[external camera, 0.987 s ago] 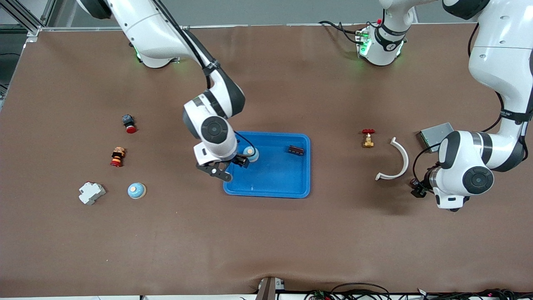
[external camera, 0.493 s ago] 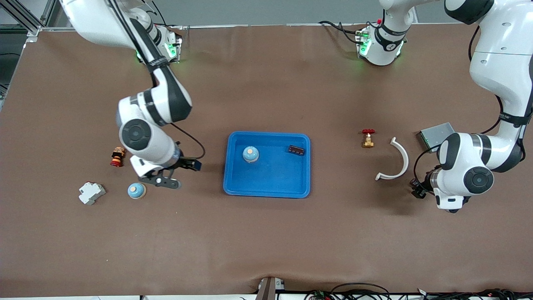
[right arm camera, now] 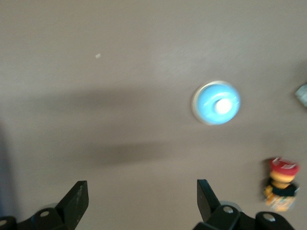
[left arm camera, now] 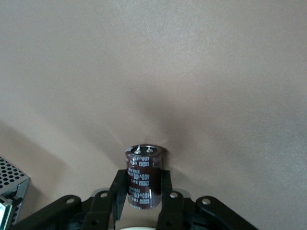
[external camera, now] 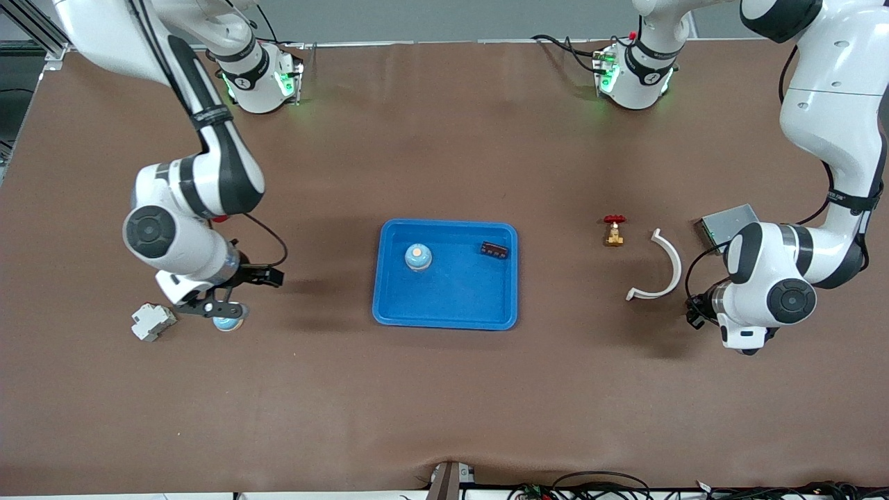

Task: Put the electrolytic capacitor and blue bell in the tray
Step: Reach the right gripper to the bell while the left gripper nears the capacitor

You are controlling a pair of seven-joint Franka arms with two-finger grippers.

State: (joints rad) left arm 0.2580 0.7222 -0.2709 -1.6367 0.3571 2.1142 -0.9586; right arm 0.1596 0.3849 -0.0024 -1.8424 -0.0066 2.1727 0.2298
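A dark brown electrolytic capacitor (left arm camera: 143, 173) lies on its side on the brown mat, and my left gripper (left arm camera: 143, 194) is shut on its body. In the front view that gripper (external camera: 695, 312) is low at the left arm's end of the table, near the white curved piece, and its hand hides the capacitor. The blue tray (external camera: 444, 309) lies mid-table with one blue bell (external camera: 418, 257) and a small dark part (external camera: 494, 250) in it. A second blue bell (external camera: 229, 324) (right arm camera: 217, 103) sits on the mat at the right arm's end. My right gripper (external camera: 223, 310) (right arm camera: 139, 201) hangs open high up, off to one side of it.
A brass valve with a red handle (external camera: 614, 230), a white curved piece (external camera: 660, 267) and a grey metal box (external camera: 726, 222) lie by the left arm. A white breaker (external camera: 153, 321) and a red-topped figure (right arm camera: 280, 190) lie close to the second bell.
The right arm left one blue bell in the tray and swung across to near the second bell. The left gripper closed on the capacitor.
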